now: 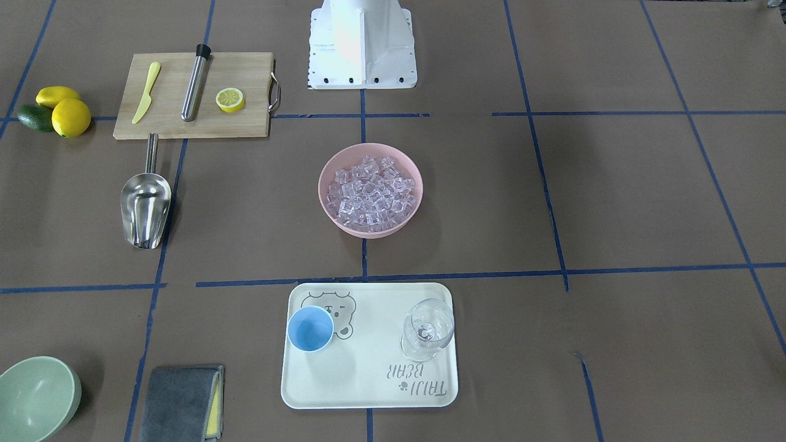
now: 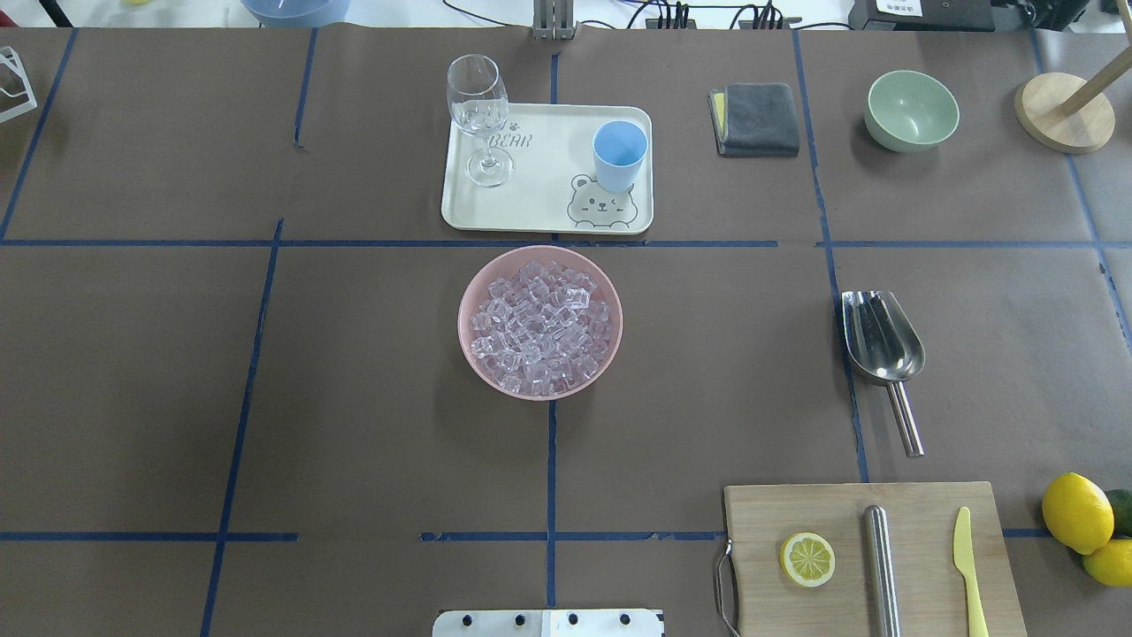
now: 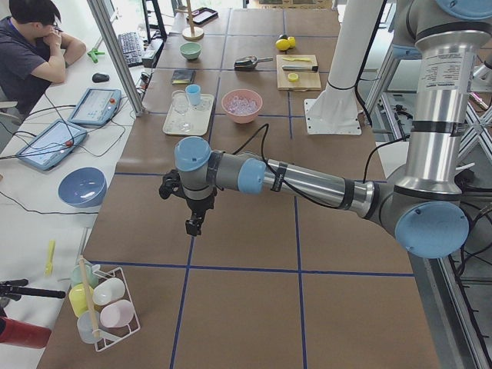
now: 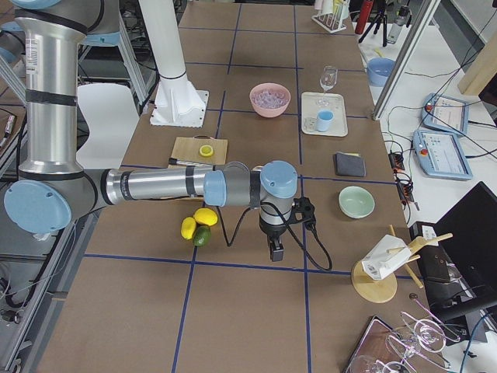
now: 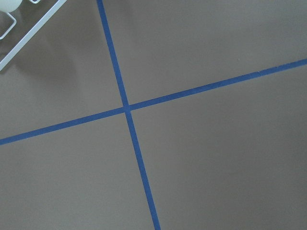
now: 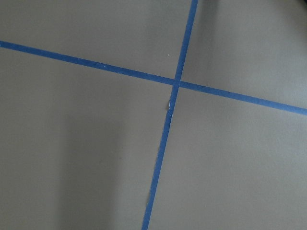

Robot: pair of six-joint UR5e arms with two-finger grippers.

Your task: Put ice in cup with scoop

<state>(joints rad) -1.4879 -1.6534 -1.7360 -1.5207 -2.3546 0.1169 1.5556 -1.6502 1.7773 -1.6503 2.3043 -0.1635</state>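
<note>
The ice point(image 1: 371, 190) fills a pink bowl point(image 1: 368, 232) at the table's middle; it also shows in the overhead view point(image 2: 541, 318). The light-blue cup point(image 1: 310, 328) point(image 2: 618, 152) stands upright and empty on a white tray point(image 1: 368, 368). The steel scoop point(image 1: 145, 205) point(image 2: 880, 336) lies on the table beside the cutting board. My left gripper point(image 3: 194, 225) hangs over the table's left part. My right gripper point(image 4: 276, 250) hangs over the right part. Both are far from the ice, cup and scoop. I cannot tell whether either is open or shut. The wrist views show mostly table and tape.
A clear stemmed glass point(image 1: 427, 328) shares the tray. A cutting board point(image 2: 920, 566) holds a lemon slice, a steel cylinder and a yellow knife. Lemons point(image 2: 1074, 513), a grey cloth point(image 2: 756, 118) and a green bowl point(image 2: 911, 111) lie on the robot's right side.
</note>
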